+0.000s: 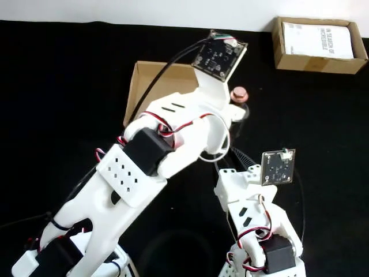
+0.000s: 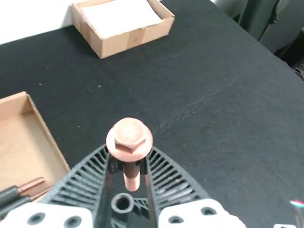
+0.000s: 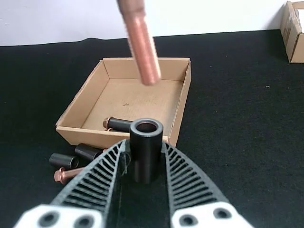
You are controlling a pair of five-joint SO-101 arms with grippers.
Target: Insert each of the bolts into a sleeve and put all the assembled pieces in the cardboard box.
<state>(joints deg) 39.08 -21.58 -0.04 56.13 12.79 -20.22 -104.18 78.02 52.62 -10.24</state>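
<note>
My left gripper [image 2: 129,159] is shut on a copper bolt [image 2: 129,140], held head up with its shank pointing down. Directly under the shank is the mouth of a black sleeve [image 2: 122,203]. My right gripper [image 3: 145,146] is shut on that sleeve [image 3: 146,156], which stands upright. The bolt's shank [image 3: 140,42] hangs just above it, tip apart from the opening. From above, the bolt head [image 1: 238,94] shows beside the left arm's wrist. The cardboard box [image 3: 142,64] lies behind, with two assembled pieces [image 3: 118,124] inside near its front wall.
Two loose sleeves [image 3: 64,160] [image 3: 88,151] and a loose bolt [image 3: 66,175] lie on the black table in front of the box. A second cardboard box [image 1: 319,45] holding white paper sits at the far right corner. The left arm covers part of the box [image 1: 153,81].
</note>
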